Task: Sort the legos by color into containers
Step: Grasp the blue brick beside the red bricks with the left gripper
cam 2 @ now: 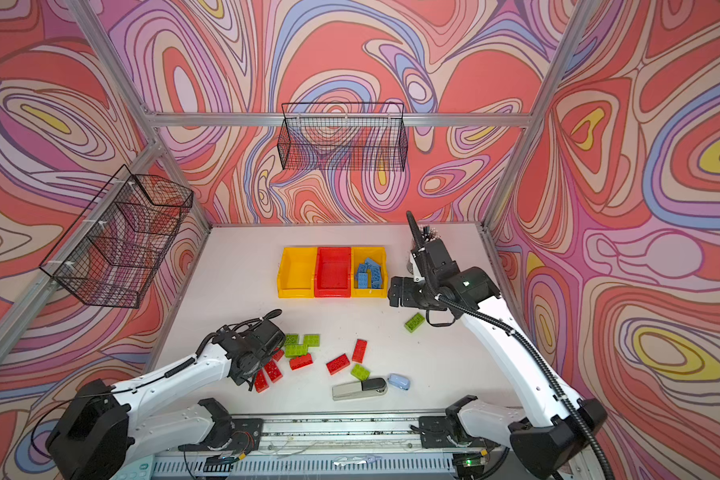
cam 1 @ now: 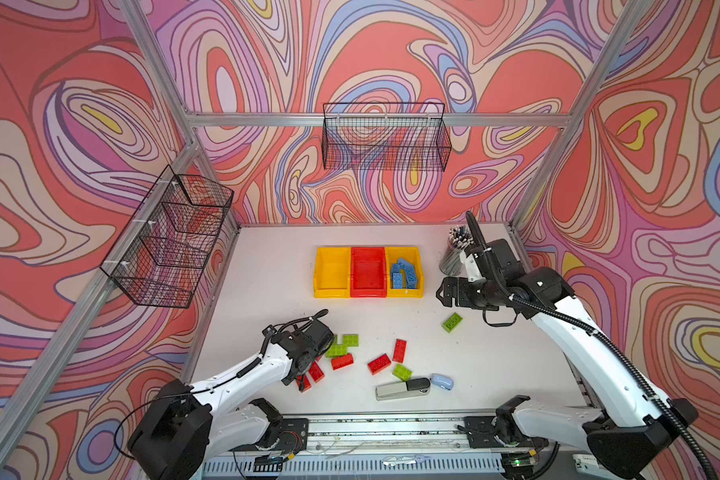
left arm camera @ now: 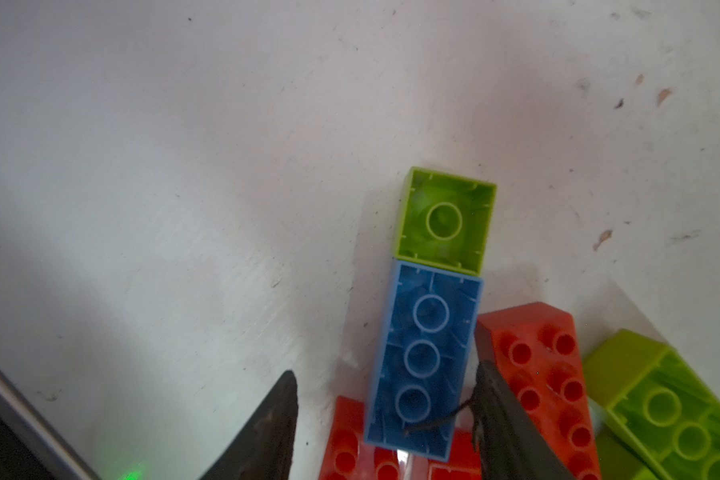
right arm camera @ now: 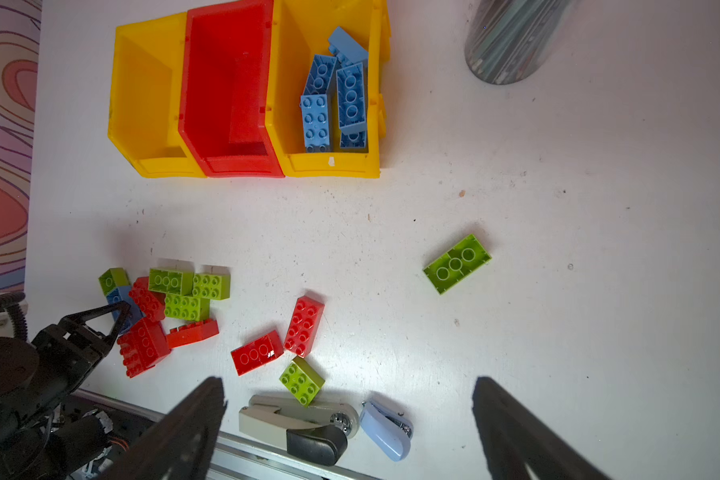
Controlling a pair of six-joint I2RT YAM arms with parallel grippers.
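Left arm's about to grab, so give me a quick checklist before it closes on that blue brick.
1. Left gripper straddles the upside-down blue brick: ok.
2. Both fingers touching it: not ok, one side gapped.
3. Neighbours clear: not ok; small green brick abuts its end, red brick alongside a finger.
4. Yellow bin holding blue bricks has room: ok.
5. Right gripper open, clear of that brick: ok.

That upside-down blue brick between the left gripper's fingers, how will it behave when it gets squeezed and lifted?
The blue brick looks like hard, hollow plastic, so it is probably stiff and light. Its smooth side walls may slip a little. One end appears to rest on a red brick, so it could rock or nudge neighbours.
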